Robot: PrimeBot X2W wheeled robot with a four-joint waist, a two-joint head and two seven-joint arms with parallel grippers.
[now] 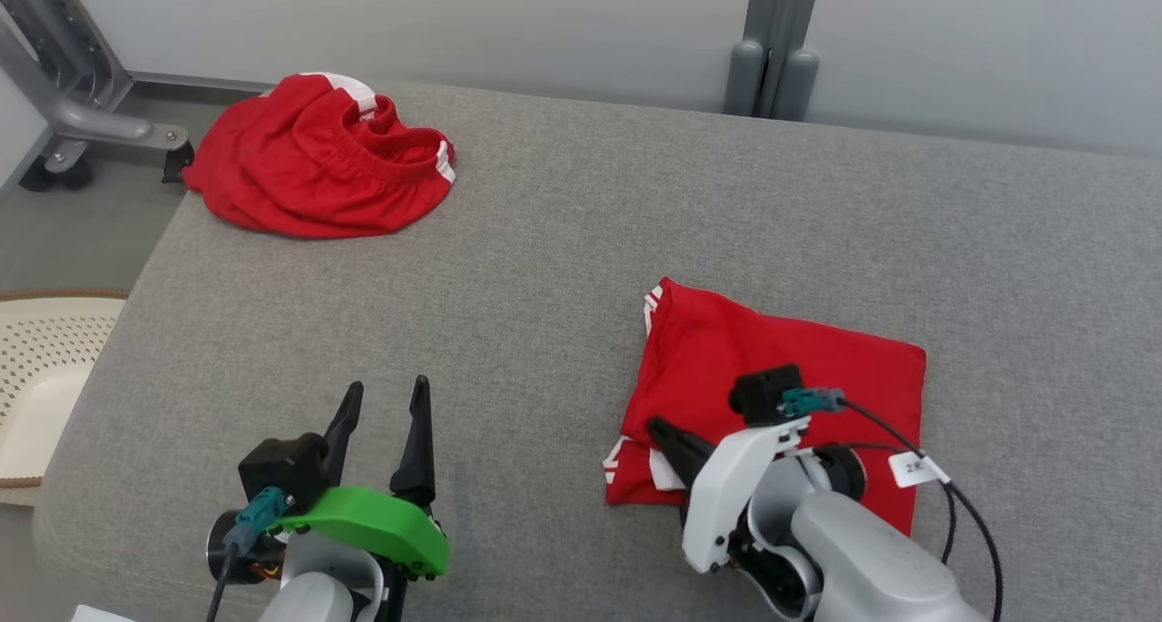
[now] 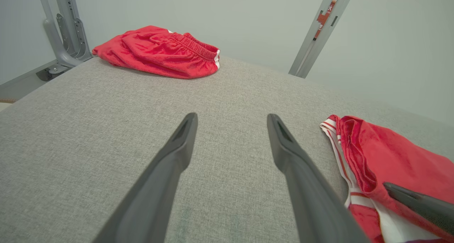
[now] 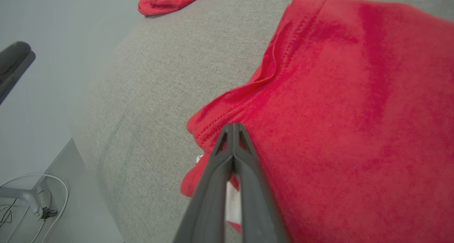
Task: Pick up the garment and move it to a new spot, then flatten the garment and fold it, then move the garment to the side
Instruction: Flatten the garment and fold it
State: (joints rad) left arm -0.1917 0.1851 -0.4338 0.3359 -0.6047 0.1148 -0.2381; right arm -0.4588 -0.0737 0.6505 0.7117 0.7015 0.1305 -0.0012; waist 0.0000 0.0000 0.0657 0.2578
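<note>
My right pincer [image 3: 233, 126] is pressed together, its tips at the near left edge of the folded red garment [image 1: 790, 350] — whether any cloth is caught between them I cannot tell. My left pincer [image 1: 388, 386] hangs spread over the grey pad [image 1: 563, 241], with the garment near on its right and a second red heap [image 1: 309, 159] well ahead of it.

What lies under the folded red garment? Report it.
Grey upholstered surface shows around the folded red garment; white-striped lower layers peek out at its near corner. Anything beneath is covered.
</note>
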